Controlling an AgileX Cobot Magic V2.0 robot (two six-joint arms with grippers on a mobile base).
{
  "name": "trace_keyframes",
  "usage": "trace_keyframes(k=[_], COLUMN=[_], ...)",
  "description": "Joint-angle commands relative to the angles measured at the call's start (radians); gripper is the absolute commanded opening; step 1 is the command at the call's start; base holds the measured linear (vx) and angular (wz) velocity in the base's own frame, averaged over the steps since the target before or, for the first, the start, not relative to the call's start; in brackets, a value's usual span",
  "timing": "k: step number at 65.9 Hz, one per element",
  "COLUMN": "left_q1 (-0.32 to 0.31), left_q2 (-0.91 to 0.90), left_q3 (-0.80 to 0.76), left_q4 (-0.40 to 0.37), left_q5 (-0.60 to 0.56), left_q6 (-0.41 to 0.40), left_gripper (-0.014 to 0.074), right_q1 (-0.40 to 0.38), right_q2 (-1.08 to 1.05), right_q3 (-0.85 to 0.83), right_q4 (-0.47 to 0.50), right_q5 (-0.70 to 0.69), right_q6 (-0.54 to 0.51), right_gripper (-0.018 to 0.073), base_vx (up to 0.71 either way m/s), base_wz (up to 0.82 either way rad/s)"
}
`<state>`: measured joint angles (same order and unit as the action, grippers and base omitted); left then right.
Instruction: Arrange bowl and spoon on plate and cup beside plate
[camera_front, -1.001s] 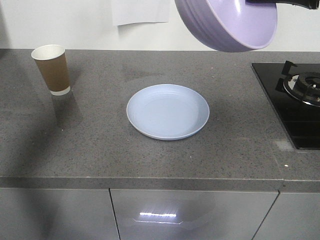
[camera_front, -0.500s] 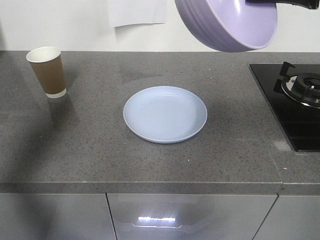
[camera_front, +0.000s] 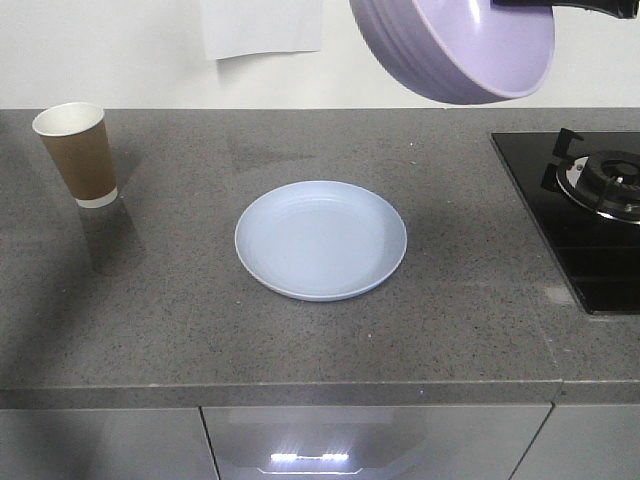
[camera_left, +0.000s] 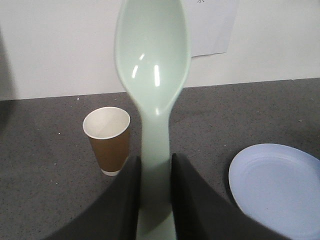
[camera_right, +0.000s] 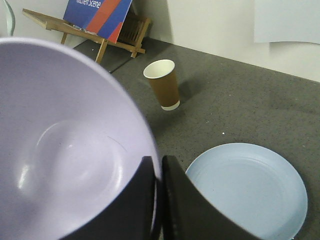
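The pale blue plate (camera_front: 321, 240) lies in the middle of the grey counter, with nothing on it. A brown paper cup (camera_front: 77, 153) stands upright far to its left. High above the plate's right side hangs the lavender bowl (camera_front: 455, 45), tilted, with my right gripper (camera_right: 158, 165) shut on its rim (camera_right: 150, 150). My left gripper (camera_left: 155, 165) is shut on the handle of the mint-white spoon (camera_left: 153, 60), scoop pointing away, above the counter between the cup (camera_left: 107, 139) and the plate (camera_left: 277, 187). The left gripper does not appear in the front view.
A black gas hob (camera_front: 590, 215) with a burner takes up the counter's right end. White paper (camera_front: 262, 27) hangs on the back wall. A wooden stand with a sign (camera_right: 95, 20) sits beyond the cup. Cabinet fronts (camera_front: 370, 440) run below the counter's front edge.
The front view has shifted: plate, cup and hob all sit further left in frame than a second ago. The bowl stays in the same place at the top of the view.
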<state>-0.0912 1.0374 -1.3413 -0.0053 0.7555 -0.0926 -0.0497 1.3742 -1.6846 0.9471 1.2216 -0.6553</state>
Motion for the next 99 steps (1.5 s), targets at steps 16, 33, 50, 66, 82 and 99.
trace_keyframes(k=[16, 33, 50, 66, 82, 99], left_q1=[0.0, 0.0, 0.0, 0.0, 0.0, 0.0], left_q2=[-0.009, -0.009, -0.009, -0.009, -0.009, -0.009], left_q3=[-0.021, -0.021, -0.021, -0.021, -0.021, -0.021], left_q4=[-0.008, -0.008, -0.008, -0.008, -0.008, -0.008], left_q5=[-0.065, -0.065, -0.065, -0.065, -0.065, -0.065], left_q6=[0.0, 0.0, 0.0, 0.0, 0.0, 0.0], left_gripper=[-0.0006, -0.0006, -0.0006, -0.0006, -0.0006, -0.0006], right_q1=[-0.001, -0.001, -0.001, -0.001, -0.001, -0.001], right_q2=[-0.034, -0.034, -0.034, -0.034, -0.034, -0.034], right_q3=[-0.023, -0.023, -0.023, -0.023, -0.023, -0.023], right_q4=[0.06, 0.06, 0.06, 0.06, 0.06, 0.06], right_q5=[-0.042, -0.042, -0.042, -0.042, -0.042, -0.042], right_q6=[-0.007, -0.007, -0.007, -0.007, -0.007, -0.007], right_gripper=[-0.0002, -0.0002, -0.0002, -0.0002, -0.0002, -0.0002], base_vx=[0.05, 0.05, 0.05, 0.04, 0.04, 0.04], base_wz=[-0.02, -0.01, 0.0, 0.0, 0.0, 0.0])
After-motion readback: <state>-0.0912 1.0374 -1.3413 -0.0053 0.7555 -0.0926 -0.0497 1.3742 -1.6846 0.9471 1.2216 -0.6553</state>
